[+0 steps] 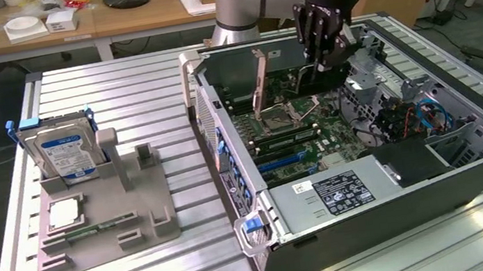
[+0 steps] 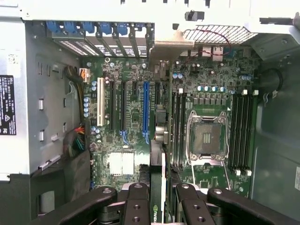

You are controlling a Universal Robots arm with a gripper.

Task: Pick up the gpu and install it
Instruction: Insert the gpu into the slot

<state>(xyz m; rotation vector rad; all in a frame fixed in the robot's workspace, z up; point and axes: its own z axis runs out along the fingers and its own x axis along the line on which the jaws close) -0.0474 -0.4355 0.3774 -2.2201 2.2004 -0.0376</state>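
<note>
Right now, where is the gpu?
The gpu is clamped in the gripper, hanging over the motherboard inside the open computer case, on the exterior view's right, away from the gray holder tray.

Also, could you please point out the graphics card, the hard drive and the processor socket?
graphics card (image 2: 156, 187): wrist view, dark face above the logo.
hard drive (image 1: 64, 153): exterior view, blue-white label.
processor socket (image 2: 206, 138): wrist view, centre of the socket.

The gpu (image 2: 157, 173) is black, the motherboard (image 2: 110, 140) green, the slot (image 2: 145, 110) blue.
</note>
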